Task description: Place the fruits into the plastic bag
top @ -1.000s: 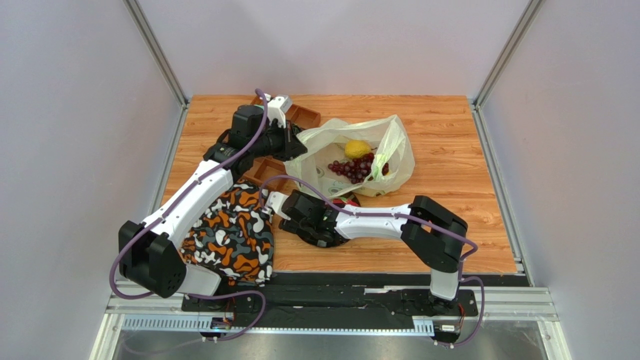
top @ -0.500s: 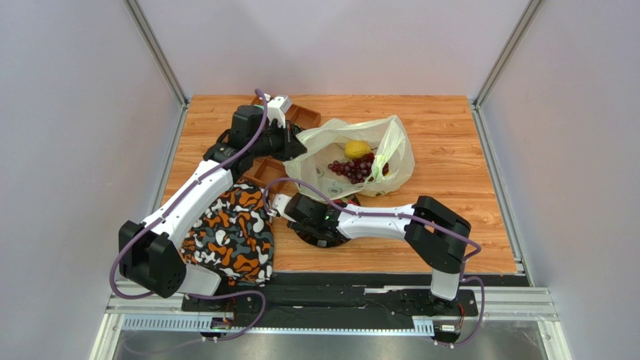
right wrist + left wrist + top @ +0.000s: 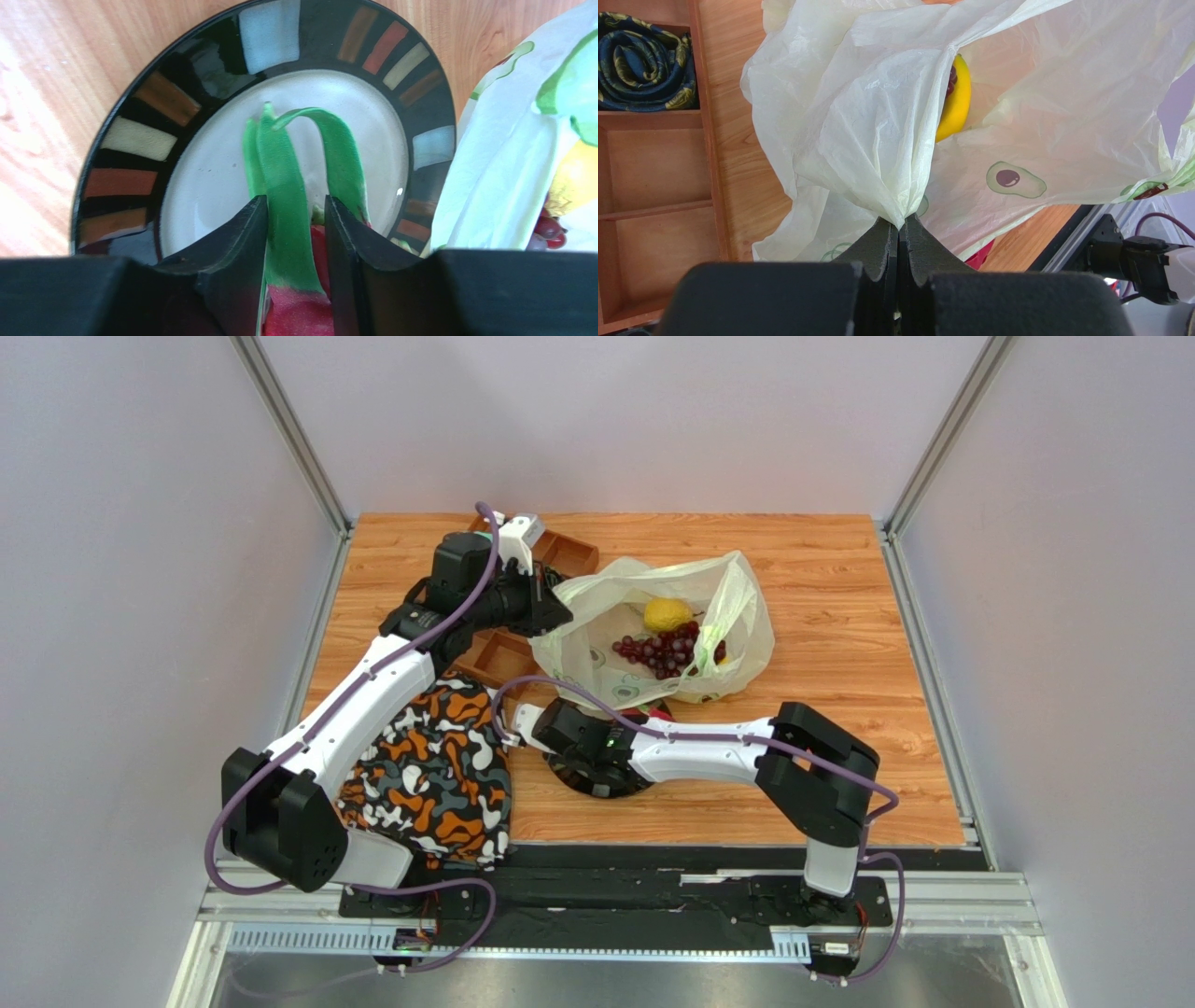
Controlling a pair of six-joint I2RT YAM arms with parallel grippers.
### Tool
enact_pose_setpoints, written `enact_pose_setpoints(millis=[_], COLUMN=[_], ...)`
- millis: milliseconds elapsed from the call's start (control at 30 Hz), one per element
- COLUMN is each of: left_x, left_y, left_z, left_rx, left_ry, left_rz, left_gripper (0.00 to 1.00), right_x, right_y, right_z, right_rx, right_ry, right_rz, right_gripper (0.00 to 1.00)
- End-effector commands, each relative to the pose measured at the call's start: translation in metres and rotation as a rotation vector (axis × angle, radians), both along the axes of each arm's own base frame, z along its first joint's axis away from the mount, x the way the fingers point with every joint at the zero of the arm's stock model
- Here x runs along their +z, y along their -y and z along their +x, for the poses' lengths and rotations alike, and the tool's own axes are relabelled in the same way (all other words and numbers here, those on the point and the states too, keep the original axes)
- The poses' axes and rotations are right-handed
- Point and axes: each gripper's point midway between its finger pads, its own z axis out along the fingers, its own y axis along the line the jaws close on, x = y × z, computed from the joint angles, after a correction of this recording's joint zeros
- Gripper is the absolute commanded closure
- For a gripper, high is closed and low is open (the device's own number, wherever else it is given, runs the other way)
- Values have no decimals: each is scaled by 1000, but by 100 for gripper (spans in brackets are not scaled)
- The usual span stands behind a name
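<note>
The plastic bag [image 3: 709,637] lies open at the table's middle back, with a small round yellow fruit [image 3: 666,613] and the grape bunch [image 3: 668,651] inside. My left gripper [image 3: 542,605] is shut on the bag's left rim [image 3: 878,133] and holds it up; a yellow fruit [image 3: 957,98] shows through the opening. My right gripper [image 3: 589,749] is over a striped plate [image 3: 161,98]. Its fingers [image 3: 246,238] close on the dragon fruit [image 3: 309,308] with its green scales [image 3: 281,168]. The bag also shows at the right of the right wrist view [image 3: 505,161]. The banana is not clearly seen.
A wooden compartment tray [image 3: 564,553] stands behind the left gripper, with a rolled dark cloth [image 3: 640,63] in one compartment. An orange-black-white patterned cloth [image 3: 428,770] lies under the left arm. The plate [image 3: 603,787] sits just in front of the bag.
My right gripper has shifted slightly right over the plate. The left gripper and the bag have not moved.
</note>
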Motion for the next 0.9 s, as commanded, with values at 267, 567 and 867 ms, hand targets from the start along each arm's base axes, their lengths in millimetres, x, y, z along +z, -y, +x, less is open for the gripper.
enact_pose_setpoints(millis=[267, 567, 867], left_x=[16, 15, 22], left_y=[-2, -2, -7], left_z=[0, 1, 2], left_rx=[6, 8, 33], left_ry=[52, 51, 64], left_rz=[-20, -21, -21], left_gripper=[100, 100, 100], right_x=[-3, 23, 65], right_y=[3, -10, -10], right_z=[9, 13, 11], right_rx=[10, 23, -6], right_ry=[35, 69, 104], right_rz=[-51, 20, 159], right_gripper=[79, 99, 100])
